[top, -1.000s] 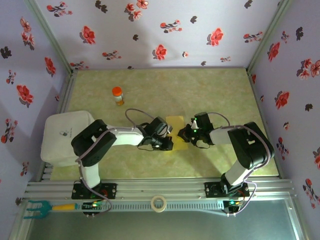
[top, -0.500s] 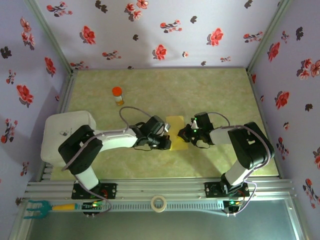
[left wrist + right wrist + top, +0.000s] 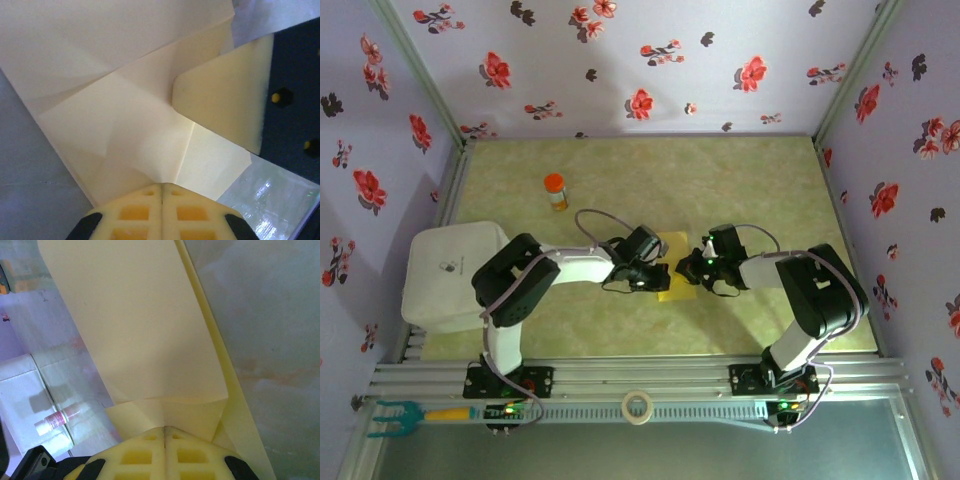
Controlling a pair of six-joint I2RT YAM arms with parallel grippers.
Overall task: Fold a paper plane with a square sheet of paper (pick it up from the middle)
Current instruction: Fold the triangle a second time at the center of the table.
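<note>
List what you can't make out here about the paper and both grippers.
- Top external: the paper is too small to show its folds; the left gripper and right gripper cover its sides.
- Left wrist: the paper's outline is cut off by the top edge.
- Right wrist: the bottle label is blurred.
- Both wrist views: the shut gripper tips hide whether any paper is pinched.

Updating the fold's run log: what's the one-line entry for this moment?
yellow sheet: creased, between arms | left gripper: shut, tips at sheet | right gripper: shut, tips at sheet | orange-capped bottle: upright, apart
</note>
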